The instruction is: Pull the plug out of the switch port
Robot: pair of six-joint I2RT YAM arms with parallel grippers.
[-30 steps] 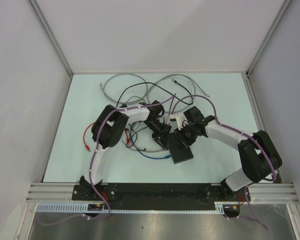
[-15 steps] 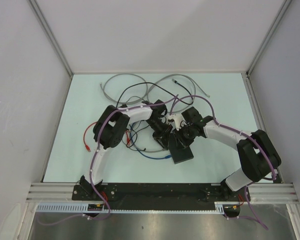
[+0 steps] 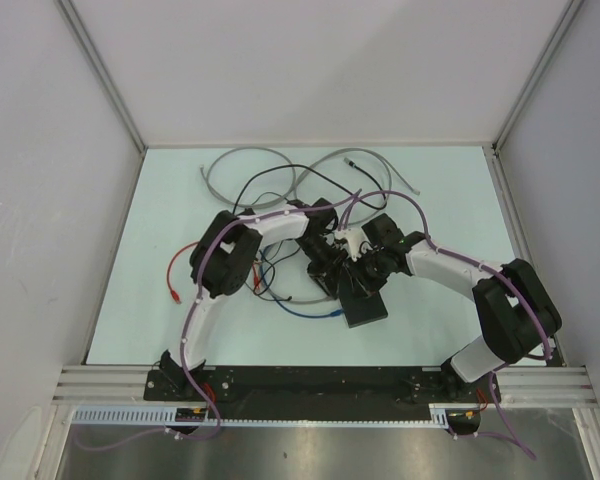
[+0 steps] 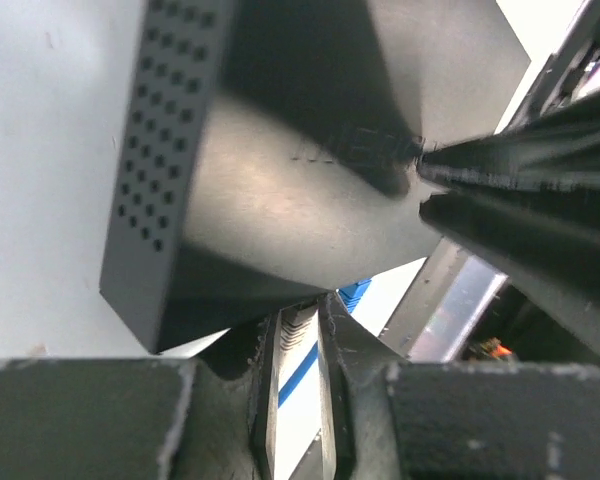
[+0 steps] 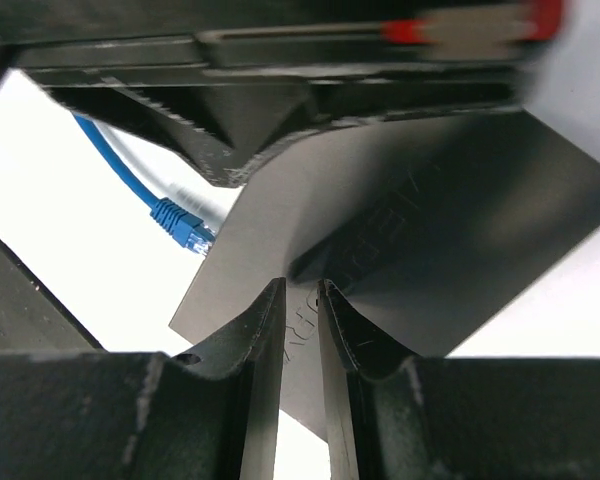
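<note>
Black switch (image 3: 365, 308) is pinned on top by the right claw (image 5: 300, 290), nearly pressed together. The left claw (image 4: 300, 322) pinches a pale plug (image 4: 296, 340) at its edge, seemingly still seated. Pull remains.

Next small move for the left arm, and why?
Probably draw the left fingers straight back from the black switch: they look closed around the pale grey plug at its edge, while the right fingers press on its top, seemingly bracing it.
</note>
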